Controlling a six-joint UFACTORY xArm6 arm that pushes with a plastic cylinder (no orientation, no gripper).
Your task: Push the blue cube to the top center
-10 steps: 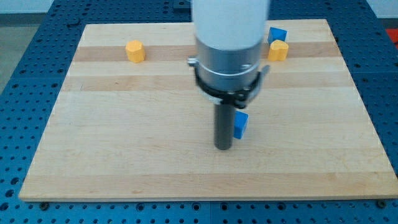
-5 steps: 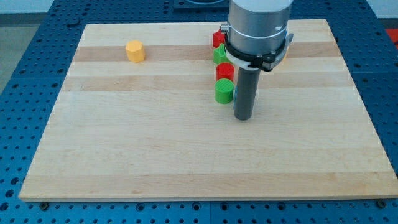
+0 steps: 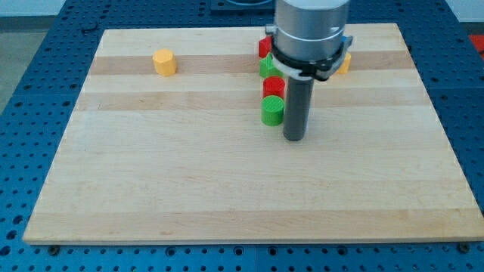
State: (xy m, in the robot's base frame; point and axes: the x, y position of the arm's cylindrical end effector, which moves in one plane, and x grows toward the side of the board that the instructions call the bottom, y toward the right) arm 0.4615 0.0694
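Observation:
My tip (image 3: 294, 139) rests on the wooden board (image 3: 189, 174) right of centre, just to the right of a green cylinder (image 3: 271, 112). The rod almost touches that cylinder. No blue cube shows in the view; the rod and the arm's wide body cover the board behind them. Above the green cylinder stand a red cylinder (image 3: 273, 86), a green block (image 3: 266, 66) and a red block (image 3: 263, 47), in a column running towards the view's top.
A yellow block (image 3: 164, 62) stands at the upper left of the board. Another yellow block (image 3: 345, 64) peeks out to the right of the arm's body near the view's top.
The tip moved up and to the right from the board's middle to beside the green cylinder. The blue cube at the rod's right side went out of sight. The column of blocks came into view.

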